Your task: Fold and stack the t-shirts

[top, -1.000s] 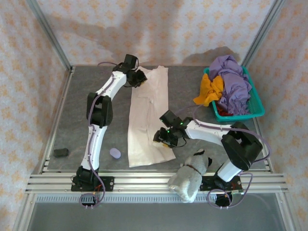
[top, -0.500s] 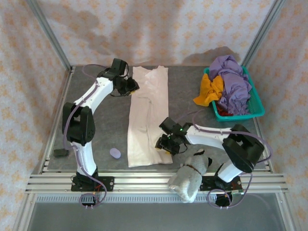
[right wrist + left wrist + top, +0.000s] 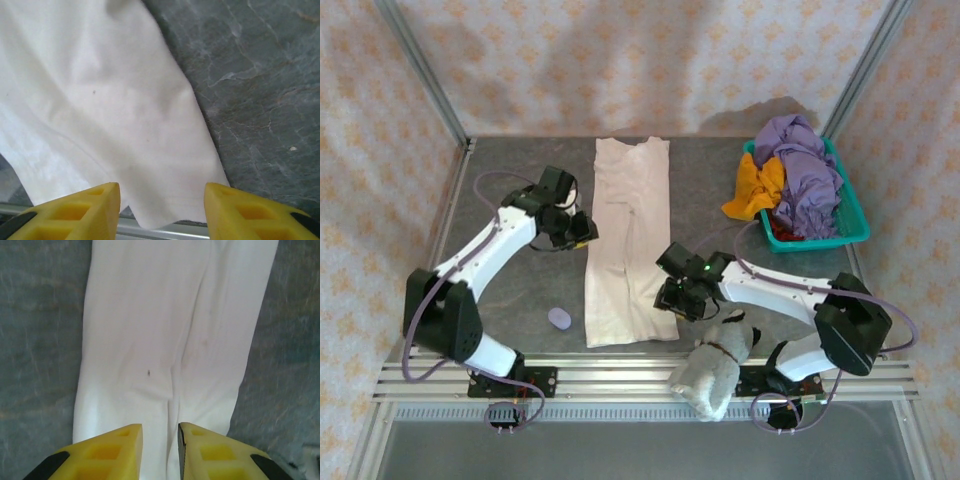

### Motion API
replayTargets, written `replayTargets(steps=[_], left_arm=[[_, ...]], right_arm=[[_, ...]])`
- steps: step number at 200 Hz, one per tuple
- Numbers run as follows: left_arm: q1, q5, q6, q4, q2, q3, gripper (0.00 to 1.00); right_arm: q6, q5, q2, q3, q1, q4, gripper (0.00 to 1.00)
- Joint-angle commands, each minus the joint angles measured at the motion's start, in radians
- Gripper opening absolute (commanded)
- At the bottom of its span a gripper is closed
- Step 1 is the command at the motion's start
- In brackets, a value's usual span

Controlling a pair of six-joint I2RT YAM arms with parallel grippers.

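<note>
- The left gripper point(image 3: 160, 435) has its yellow fingers point(image 3: 107, 452) only a narrow slit apart and holds nothing; the cloth seen through the slit lies below them, I think, and is not pinched
- The right gripper point(image 3: 162, 200) stands about half open and empty, just above the near right corner of the cloth
- Under both is the cream-white soft cloth t-shirt point(image 3: 628, 240), folded lengthwise into a long narrow strip, flat on the grey marbled table point(image 3: 510, 190), running from the far side toward the arms
- In the top view the left gripper point(image 3: 575, 228) is just beside the strip's left edge, about halfway along; the right gripper point(image 3: 682, 298) is at its near end
- The step in hand seems to be the cross fold: each gripper should take one near corner, pinch all layers together, lift low, and carry the hem to the collar with the edges in line
- The left jaws need to open more before going down
- The purple t-shirt point(image 3: 807, 165), orange t-shirt point(image 3: 758, 185) and red t-shirt point(image 3: 780, 232) lie in the teal plastic basket point(image 3: 855, 225), far right
</note>
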Motion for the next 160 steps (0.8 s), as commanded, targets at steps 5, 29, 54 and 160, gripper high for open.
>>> replayTargets(steps=[5, 29, 54, 160], left_arm=[[-0.049, -0.053, -0.034, -0.071, -0.117, -0.117, 0.26], [-0.119, -0.088, -0.081, -0.087, -0.202, -0.211, 0.26], [-0.145, -0.093, -0.138, -0.073, -0.282, -0.308, 0.26], [-0.278, -0.090, -0.256, -0.041, -0.376, -0.501, 0.28]], right_arm=[[-0.106, 0.013, 0.045, 0.005, 0.003, -0.116, 0.43], [-0.130, -0.026, 0.075, -0.003, 0.005, -0.095, 0.40], [-0.145, -0.031, 0.087, 0.000, 0.004, -0.100, 0.39], [-0.094, -0.105, 0.108, -0.092, 0.011, -0.003, 0.32]])
